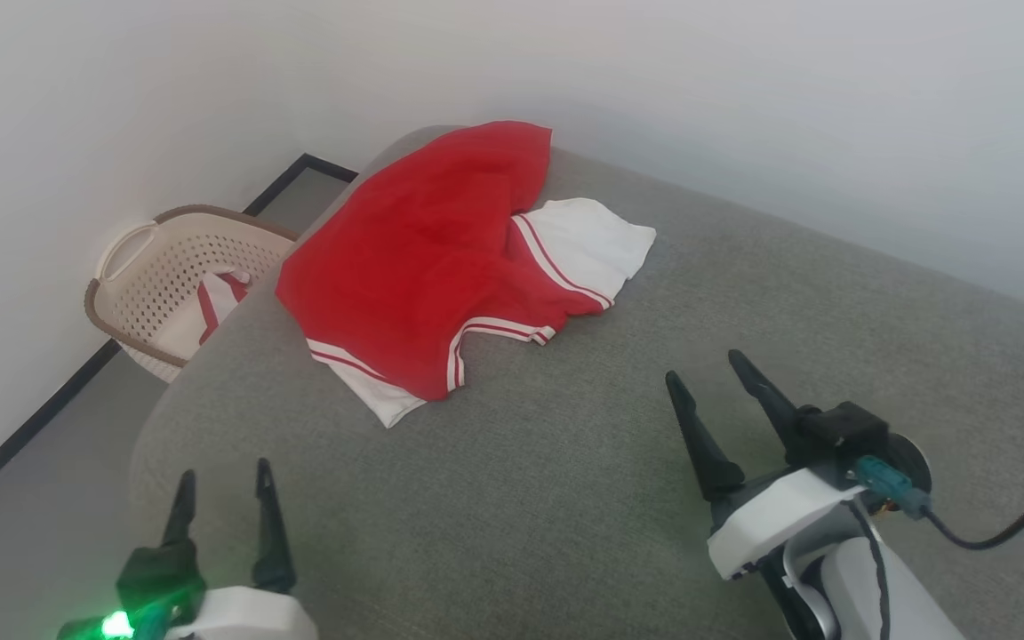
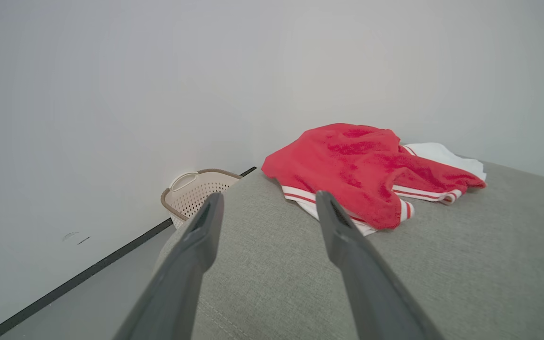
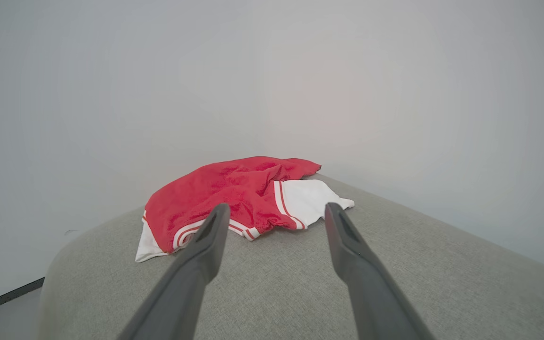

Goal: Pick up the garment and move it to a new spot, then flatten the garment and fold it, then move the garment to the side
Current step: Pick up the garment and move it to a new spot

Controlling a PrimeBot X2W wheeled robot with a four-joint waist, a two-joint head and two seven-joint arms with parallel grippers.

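Red T-shirt (image 1: pixel 423 258) crumpled at far left end of grey cushion (image 1: pixel 565 462), by its edge. Left gripper (image 1: pixel 223 469) and right gripper (image 1: pixel 703 364) spread wide, empty, well short of it. Probably soft, light, floppy: pinch at striped hem (image 1: pixel 494 327).

Pad (image 1: pixel 565 498): grey woven upholstery, with a rounded corner at the far left. On it: one garment (image 1: pixel 414 258), red with white sleeves and striped trim, crumpled, near that far corner. Floor (image 1: pixel 50 524): grey, beside the pad; carries one perforated cream basket (image 1: pixel 165 267).
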